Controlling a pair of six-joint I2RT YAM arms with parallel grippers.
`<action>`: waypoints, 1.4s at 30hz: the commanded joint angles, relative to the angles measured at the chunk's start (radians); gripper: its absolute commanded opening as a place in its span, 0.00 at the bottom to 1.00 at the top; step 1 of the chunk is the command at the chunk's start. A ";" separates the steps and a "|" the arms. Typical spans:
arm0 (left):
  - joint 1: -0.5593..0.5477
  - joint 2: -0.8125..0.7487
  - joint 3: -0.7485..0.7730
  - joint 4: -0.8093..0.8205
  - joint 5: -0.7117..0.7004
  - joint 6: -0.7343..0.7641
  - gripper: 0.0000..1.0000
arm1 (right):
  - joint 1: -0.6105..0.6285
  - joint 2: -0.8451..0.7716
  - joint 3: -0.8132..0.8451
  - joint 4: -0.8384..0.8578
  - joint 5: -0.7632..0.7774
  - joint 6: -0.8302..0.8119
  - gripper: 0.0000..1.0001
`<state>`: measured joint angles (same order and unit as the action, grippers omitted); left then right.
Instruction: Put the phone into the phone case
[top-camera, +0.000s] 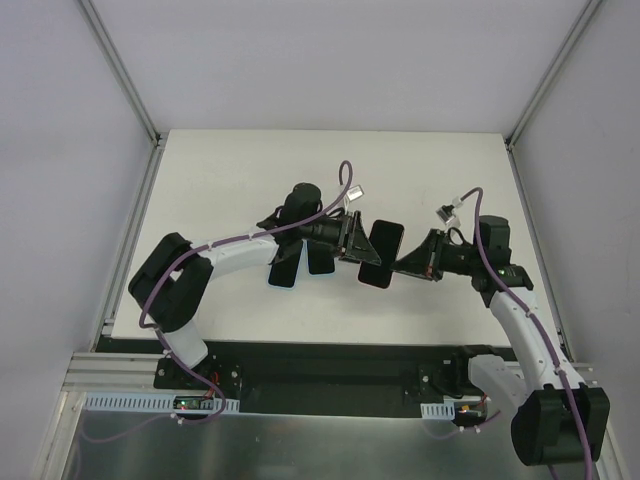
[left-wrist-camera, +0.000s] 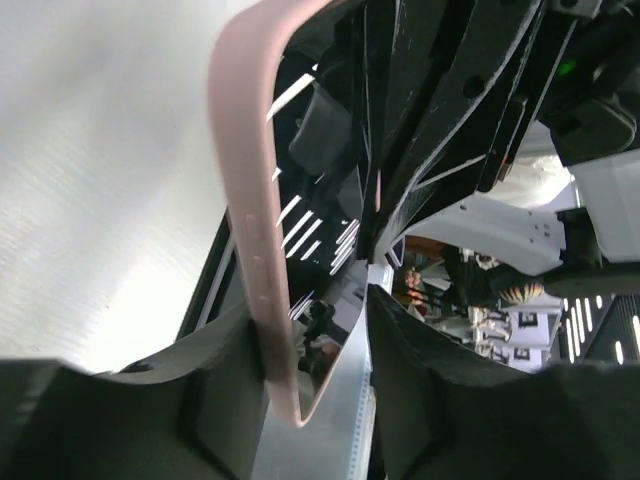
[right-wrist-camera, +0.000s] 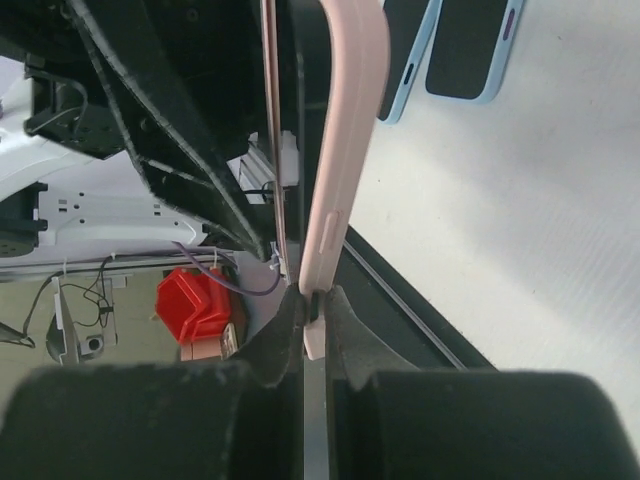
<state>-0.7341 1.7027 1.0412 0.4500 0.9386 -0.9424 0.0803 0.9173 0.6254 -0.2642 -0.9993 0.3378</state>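
A dark phone (top-camera: 380, 255) in a pink phone case (right-wrist-camera: 345, 150) is held above the table's middle between both arms. My right gripper (top-camera: 410, 262) is shut on the case's lower edge, and its closed tips show in the right wrist view (right-wrist-camera: 315, 300). My left gripper (top-camera: 352, 243) meets the phone's opposite long side. In the left wrist view the pink case rim (left-wrist-camera: 250, 200) lies against one finger and the glossy screen (left-wrist-camera: 330, 305) reaches the other, and this gripper (left-wrist-camera: 320, 400) is still closing on them. The phone's thin edge (right-wrist-camera: 272, 150) stands slightly apart from the case wall.
Two other dark phones in light blue cases (top-camera: 285, 272) (top-camera: 320, 260) lie flat on the white table under the left arm. They also show in the right wrist view (right-wrist-camera: 400, 50) (right-wrist-camera: 470, 50). A black rail (top-camera: 320, 350) runs along the near table edge. A red bin (right-wrist-camera: 195, 300) sits off the table.
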 joint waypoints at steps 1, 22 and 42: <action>-0.008 0.020 -0.039 0.347 0.086 -0.186 0.32 | 0.019 -0.032 0.059 0.059 -0.076 0.036 0.08; 0.024 -0.009 -0.018 0.326 0.020 -0.184 0.01 | 0.061 -0.080 -0.089 0.253 -0.096 0.128 0.44; 0.019 -0.063 -0.007 0.015 -0.132 0.129 0.00 | 0.099 -0.029 -0.096 0.309 -0.048 0.310 0.01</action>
<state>-0.7071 1.6791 1.0100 0.5407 0.9142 -0.9771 0.1623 0.8928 0.5102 -0.0246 -1.0256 0.5373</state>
